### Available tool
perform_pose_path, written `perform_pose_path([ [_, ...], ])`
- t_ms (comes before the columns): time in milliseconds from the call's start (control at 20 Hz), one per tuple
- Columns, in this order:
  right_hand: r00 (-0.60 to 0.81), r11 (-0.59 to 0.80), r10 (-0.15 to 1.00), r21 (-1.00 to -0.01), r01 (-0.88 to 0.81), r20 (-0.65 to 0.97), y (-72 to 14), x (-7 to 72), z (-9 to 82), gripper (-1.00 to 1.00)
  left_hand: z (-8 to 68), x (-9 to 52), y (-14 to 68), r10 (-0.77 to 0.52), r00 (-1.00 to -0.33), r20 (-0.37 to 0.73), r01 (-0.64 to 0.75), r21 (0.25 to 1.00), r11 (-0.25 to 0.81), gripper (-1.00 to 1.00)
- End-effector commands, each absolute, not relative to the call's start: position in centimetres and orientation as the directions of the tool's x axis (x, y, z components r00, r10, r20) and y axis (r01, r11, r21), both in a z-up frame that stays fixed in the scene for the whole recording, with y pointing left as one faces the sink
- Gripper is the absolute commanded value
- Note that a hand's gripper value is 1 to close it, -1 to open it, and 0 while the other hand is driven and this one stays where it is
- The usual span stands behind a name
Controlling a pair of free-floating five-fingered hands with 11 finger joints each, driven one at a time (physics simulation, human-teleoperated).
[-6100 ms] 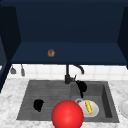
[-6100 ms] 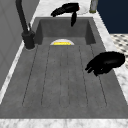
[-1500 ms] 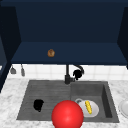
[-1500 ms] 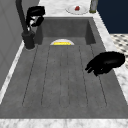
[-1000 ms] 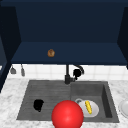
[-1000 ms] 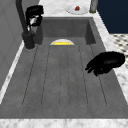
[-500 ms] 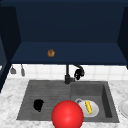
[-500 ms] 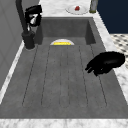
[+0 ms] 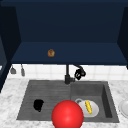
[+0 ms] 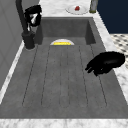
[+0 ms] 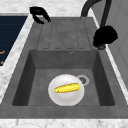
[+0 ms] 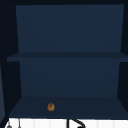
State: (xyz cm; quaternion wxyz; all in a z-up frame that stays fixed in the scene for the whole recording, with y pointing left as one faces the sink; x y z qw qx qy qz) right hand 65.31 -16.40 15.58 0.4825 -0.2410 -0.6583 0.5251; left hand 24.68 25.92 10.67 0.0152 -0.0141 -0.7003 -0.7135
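My right hand (image 9: 80, 73) is at the black faucet (image 9: 67, 75), its fingers curled round the side handle; it also shows by the faucet post as a dark fist (image 10: 33, 15) (image 11: 105, 36). My left hand (image 9: 38, 105) hovers over the front left of the drainboard (image 10: 62, 80), fingers relaxed and holding nothing (image 10: 106, 63) (image 11: 39, 13). In the basin lies a white plate (image 11: 60, 96) with a yellow corn cob (image 11: 67, 88) on it.
A big red ball (image 9: 67, 115) sits at the sink's front edge in the front view. A small brown object (image 12: 51, 107) rests on the dark blue shelf above. A plate with something red (image 10: 77, 8) stands on the counter right of the sink.
Since six seconds ago the right hand has moved from above the basin's back to the faucet handle. Over the last second it has shifted only slightly there.
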Motion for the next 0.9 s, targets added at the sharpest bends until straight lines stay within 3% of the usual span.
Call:
perform_pose_path([
  [0, -0.392, 0.314, 0.832, -0.916, -0.251, 0.392, -18.2, 65.2, 13.2, 1.00, 10.7, 24.7, 25.9, -0.002, -0.999, 0.041, 0.041, 0.999, -0.019, 0.00],
  [300, -0.490, 0.418, 0.734, -0.881, -0.221, 0.471, -20.0, 64.9, 11.2, 1.00, 10.7, 24.7, 25.9, -0.002, -0.999, 0.041, 0.041, 0.999, -0.019, 0.00],
  [850, -0.527, 0.559, 0.639, -0.809, -0.183, 0.560, -21.0, 65.0, 9.1, 1.00, 10.7, 24.7, 25.9, -0.002, -0.999, 0.041, 0.041, 0.999, -0.019, 0.00],
])
